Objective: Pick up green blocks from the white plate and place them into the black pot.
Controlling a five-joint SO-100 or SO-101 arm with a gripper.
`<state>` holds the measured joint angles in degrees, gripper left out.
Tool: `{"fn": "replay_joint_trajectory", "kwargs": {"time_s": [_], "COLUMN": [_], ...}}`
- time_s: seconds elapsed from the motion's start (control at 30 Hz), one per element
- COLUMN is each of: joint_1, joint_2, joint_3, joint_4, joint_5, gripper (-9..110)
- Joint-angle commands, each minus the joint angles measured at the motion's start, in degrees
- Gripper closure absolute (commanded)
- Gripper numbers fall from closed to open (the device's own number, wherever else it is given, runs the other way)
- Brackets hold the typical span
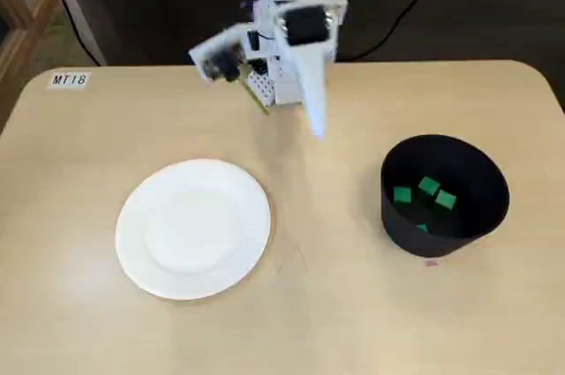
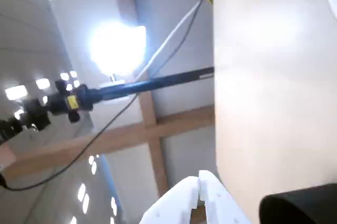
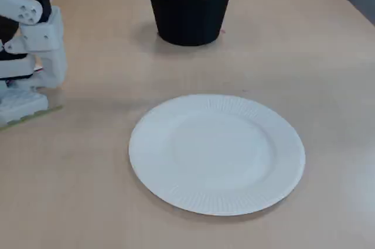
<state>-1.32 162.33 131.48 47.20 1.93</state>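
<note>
The white plate [image 1: 192, 227] lies left of centre on the table and holds nothing; in another fixed view the plate [image 3: 217, 153] fills the foreground. At the right stands the black pot [image 1: 402, 225] with several green blocks [image 1: 429, 186] on its bottom. In the other fixed view the pot [image 3: 189, 7] stands at the back and its inside is hidden. My gripper [image 1: 318, 131] hangs folded near the arm's base at the table's far edge, nearly level, away from both plate and pot. In the wrist view the gripper [image 2: 199, 179] has its white fingers pressed together and holds nothing.
The arm's base [image 1: 269, 84] sits at the far edge of the table. A label reading MT18 [image 1: 69, 80] is stuck at the far left corner. In the wrist view the pot's rim [image 2: 300, 207] shows at the bottom right.
</note>
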Motion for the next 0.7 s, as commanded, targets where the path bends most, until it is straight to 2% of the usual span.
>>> {"fn": "replay_joint_trajectory", "kwargs": {"time_s": [0.0, 0.07, 0.33, 0.47, 0.67], "joint_1": [-1.1, -2.3, -1.8, -1.5, -0.4], "joint_2": [17.1, 24.0, 24.0, 24.0, 24.0], "joint_3": [16.3, 24.6, 40.8, 44.4, 44.6], "joint_4": [0.4, 0.9, -2.7, -3.6, -4.1], "joint_5": [0.2, 0.2, -8.0, -10.7, -9.6], "gripper": [104, 104, 104, 104, 104]}}
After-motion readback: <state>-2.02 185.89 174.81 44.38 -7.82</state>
